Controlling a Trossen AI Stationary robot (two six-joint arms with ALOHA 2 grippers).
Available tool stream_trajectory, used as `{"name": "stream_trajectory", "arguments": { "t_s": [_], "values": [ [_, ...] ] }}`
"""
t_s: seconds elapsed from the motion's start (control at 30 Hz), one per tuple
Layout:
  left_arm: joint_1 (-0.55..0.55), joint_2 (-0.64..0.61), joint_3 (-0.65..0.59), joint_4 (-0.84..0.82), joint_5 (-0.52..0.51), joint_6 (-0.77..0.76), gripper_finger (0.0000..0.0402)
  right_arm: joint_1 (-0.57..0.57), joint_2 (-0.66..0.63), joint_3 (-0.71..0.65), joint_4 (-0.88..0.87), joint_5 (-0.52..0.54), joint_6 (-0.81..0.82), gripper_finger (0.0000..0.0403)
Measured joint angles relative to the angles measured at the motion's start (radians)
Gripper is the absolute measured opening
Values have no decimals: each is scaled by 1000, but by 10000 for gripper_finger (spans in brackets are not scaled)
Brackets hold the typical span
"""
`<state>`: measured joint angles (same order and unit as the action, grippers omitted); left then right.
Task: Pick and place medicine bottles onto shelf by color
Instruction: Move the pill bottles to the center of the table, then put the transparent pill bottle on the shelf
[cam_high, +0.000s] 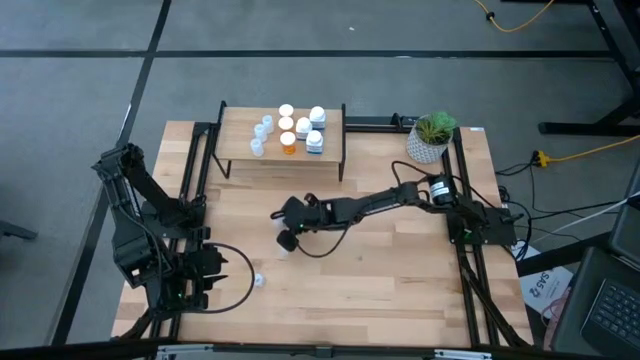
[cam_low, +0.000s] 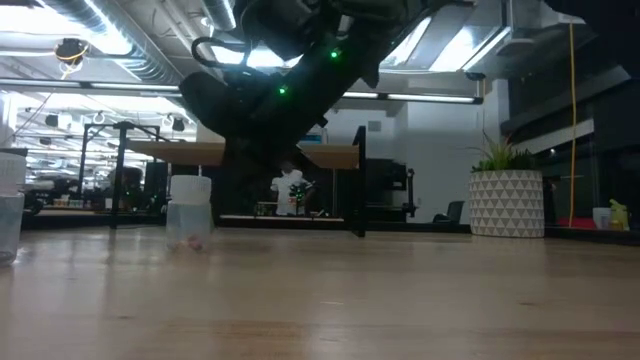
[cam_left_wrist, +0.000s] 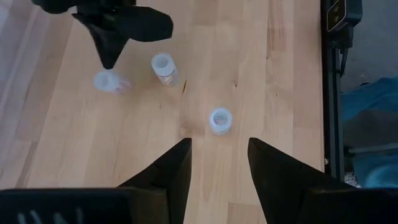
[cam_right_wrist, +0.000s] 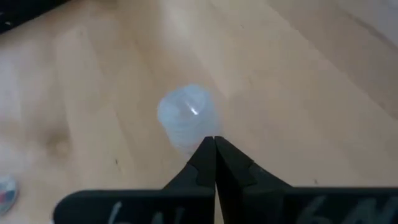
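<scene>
At the middle of the worktop (cam_high: 380, 280), the right tool (cam_high: 287, 240) is hanging low with its two dark fingers pressed together, holding nothing. Its tip is sitting just beside a pale-blue translucent vial (cam_right_wrist: 186, 121), which is standing upright on the wood with a ribbed neck and a round clear cap. Two more vials of the same kind are standing nearby, one (cam_left_wrist: 165, 67) close to the first and another (cam_left_wrist: 220, 120) nearer the left tool (cam_left_wrist: 219, 163), whose fingers are standing apart around nothing at the worktop's near left corner. At the far edge, the shelf (cam_high: 335, 125) is carrying orange bottles with white caps (cam_high: 288, 140), blocky white bottles (cam_high: 315, 135) and a row of pale-blue vials (cam_high: 262, 133), grouped by colour. A potted plant (cam_high: 430, 135) is standing to its right.
</scene>
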<state>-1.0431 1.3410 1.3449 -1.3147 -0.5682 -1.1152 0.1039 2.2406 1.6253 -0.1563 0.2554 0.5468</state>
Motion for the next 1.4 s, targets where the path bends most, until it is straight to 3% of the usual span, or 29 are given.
{"name": "stream_trajectory", "arguments": {
  "t_s": [0.2, 0.67, 0.87, 1.0, 1.17, 1.4],
  "values": [
    [0, 0, 0, 0, 0, -8, 150, -3, -69, 1, -119, -103, -21, 0],
    [0, 0, 0, 16, -3, -9, 150, 116, -261, -1, -769, -283, -83, 0],
    [0, 0, 0, 32, -5, -10, 150, 192, -386, -1, -1076, -275, -76, 0],
    [0, 0, 0, 31, -31, -10, 150, 267, -504, -63, -1202, -155, -25, 0],
    [21, 0, 0, 31, -49, -103, 150, 364, -747, -320, -1120, -45, 140, 0],
    [87, 26, 0, 55, 12, -131, 151, 470, -1045, -736, -645, -48, 329, 2]
  ]
}}
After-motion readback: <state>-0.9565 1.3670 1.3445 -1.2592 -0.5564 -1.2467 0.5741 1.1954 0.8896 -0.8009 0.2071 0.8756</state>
